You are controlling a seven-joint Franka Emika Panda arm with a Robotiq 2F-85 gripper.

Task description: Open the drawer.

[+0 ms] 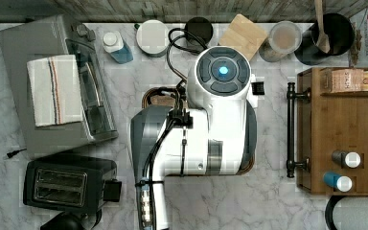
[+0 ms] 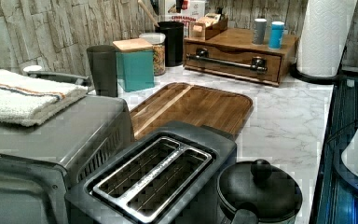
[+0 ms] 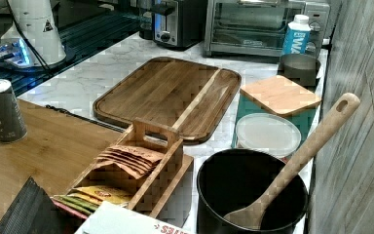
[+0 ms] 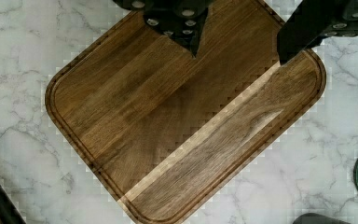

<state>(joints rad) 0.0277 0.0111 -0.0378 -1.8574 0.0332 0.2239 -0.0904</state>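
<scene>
Overhead, the gripper (image 4: 237, 53) hangs fingers spread above the grooved cutting board (image 4: 182, 116); bamboo drawer (image 2: 233, 63) sits shut

You have open marble tabletop (image 2: 289, 116) between the cutting board (image 2: 193, 107) and the drawer (image 2: 233, 63), so the bar handle (image 2: 228, 61) can be reached head-on. Your end effector (image 4: 237, 56) hangs spread above the flat board. Watch the paper towel roll (image 2: 324, 37) just beside the drawer at the left view's right, and the black pot (image 2: 170, 42) and canisters (image 2: 135, 63) at the left view's left.
</scene>
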